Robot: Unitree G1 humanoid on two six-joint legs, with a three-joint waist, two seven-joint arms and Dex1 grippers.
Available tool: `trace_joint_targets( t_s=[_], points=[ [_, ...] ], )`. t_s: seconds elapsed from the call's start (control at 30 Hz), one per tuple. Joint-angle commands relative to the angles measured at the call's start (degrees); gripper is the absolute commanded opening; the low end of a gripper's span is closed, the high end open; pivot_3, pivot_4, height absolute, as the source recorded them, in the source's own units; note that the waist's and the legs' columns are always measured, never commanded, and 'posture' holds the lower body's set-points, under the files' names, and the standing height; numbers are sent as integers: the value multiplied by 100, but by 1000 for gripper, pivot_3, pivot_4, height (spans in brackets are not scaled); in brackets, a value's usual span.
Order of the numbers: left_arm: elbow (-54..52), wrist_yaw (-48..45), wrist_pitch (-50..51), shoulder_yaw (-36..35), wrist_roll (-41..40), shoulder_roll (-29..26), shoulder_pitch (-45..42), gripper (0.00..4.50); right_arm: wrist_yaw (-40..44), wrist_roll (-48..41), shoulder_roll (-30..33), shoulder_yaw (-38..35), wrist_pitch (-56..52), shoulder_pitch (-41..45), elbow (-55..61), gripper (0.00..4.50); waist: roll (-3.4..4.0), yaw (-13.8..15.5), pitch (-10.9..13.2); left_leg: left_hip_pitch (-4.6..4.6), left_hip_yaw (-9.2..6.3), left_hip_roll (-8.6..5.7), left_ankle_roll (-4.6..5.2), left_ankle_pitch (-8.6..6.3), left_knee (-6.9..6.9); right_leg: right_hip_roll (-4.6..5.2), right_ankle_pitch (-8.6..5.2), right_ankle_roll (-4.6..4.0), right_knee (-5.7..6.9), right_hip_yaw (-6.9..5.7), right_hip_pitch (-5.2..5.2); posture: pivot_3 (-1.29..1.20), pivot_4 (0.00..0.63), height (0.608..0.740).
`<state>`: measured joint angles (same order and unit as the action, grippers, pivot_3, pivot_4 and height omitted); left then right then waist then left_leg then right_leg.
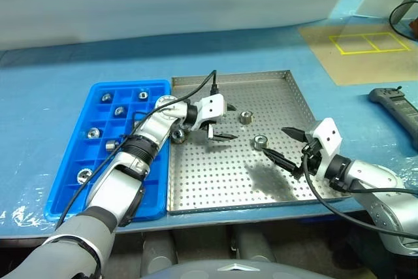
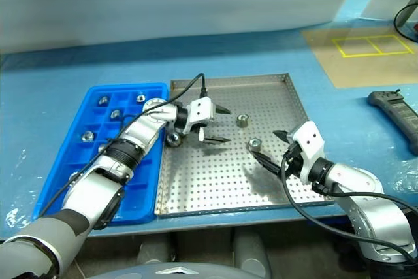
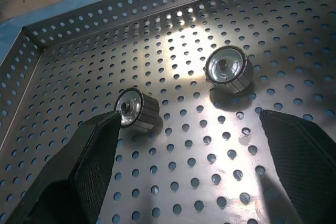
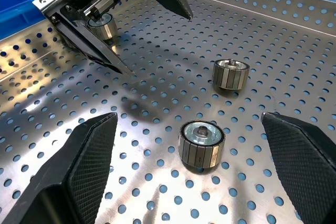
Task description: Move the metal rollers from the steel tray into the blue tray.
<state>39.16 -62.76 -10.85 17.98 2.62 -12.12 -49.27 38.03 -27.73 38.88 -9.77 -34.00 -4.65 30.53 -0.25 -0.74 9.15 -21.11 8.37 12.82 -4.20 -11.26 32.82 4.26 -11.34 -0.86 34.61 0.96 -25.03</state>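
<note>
Steel tray (image 1: 196,191) held three loose rollers (image 1: 260,140), blue tray (image 1: 72,204) beside it, left gripper (image 1: 221,122) and right gripper (image 1: 283,146) both spread, empty, black remote (image 1: 400,106) beyond tray's right.

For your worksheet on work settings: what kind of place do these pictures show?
Probably a workshop or lab test bench: a perforated steel tray of metal rollers, a blue tray, and yellow tape markings.

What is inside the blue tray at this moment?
The blue tray holds six metal rollers, each in its own compartment, as far as visible. The left arm crosses over its near-right compartments, so anything there is hidden.
</note>
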Motion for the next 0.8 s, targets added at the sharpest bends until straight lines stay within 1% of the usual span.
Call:
trace_joint_targets(
  t_s=[0.03, 0.23, 0.33, 0.47, 0.63, 0.73, 0.8],
  points=[
    [-178, 450, 93, -152, 61, -1, -46, 4456, 44, 14, 22, 86, 38, 163, -1, 4500, 0, 1, 0, 0, 0, -1, 0, 0, 1, 0, 0, 0, 0, 0, 0, -329, 150, 740],
    [-473, 535, 374, -141, 47, -90, 77, 4456, 84, 37, 26, 154, 36, 259, -71, 4500, 0, 7, 0, 0, 0, -1, 1, -1, -2, 0, 0, 0, -2, 1, 0, -320, 150, 740],
    [-404, 795, 499, -130, 197, -161, 43, 4456, 80, 60, 3, 207, 39, 306, -99, 4500, 0, 1, 0, 1, 0, -1, 1, -1, -2, 0, 0, 0, -2, 1, -1, -320, 150, 740],
    [-358, 850, 597, 7, 399, -303, -11, 4456, 77, 81, -12, 244, 67, 337, -123, 4500, 0, 3, 0, 1, 0, -1, 0, 0, -2, 0, 0, 1, -1, 2, -1, -320, 150, 740],
    [-179, 927, 828, -122, 370, -320, -235, 4456, 50, 97, -26, 289, 76, 390, -163, 4500, -1, 8, 1, -2, 1, -2, 0, -1, -3, 0, 0, 1, -5, 2, -3, -315, 150, 740],
    [-89, 870, 718, -86, 409, -403, -259, 4456, 36, 103, -44, 293, 84, 389, -166, 4500, -1, 9, 0, -3, 0, -1, 0, 0, -4, 0, 0, 1, -5, 2, -3, -318, 150, 740],
    [-57, 773, 775, -141, 290, -386, -244, 4456, 31, 124, -57, 309, 103, 367, -168, 4500, -1, 9, 0, -2, 1, -1, 0, -1, -6, 0, 0, 1, -6, 2, -3, -325, 150, 740]
  ],
)
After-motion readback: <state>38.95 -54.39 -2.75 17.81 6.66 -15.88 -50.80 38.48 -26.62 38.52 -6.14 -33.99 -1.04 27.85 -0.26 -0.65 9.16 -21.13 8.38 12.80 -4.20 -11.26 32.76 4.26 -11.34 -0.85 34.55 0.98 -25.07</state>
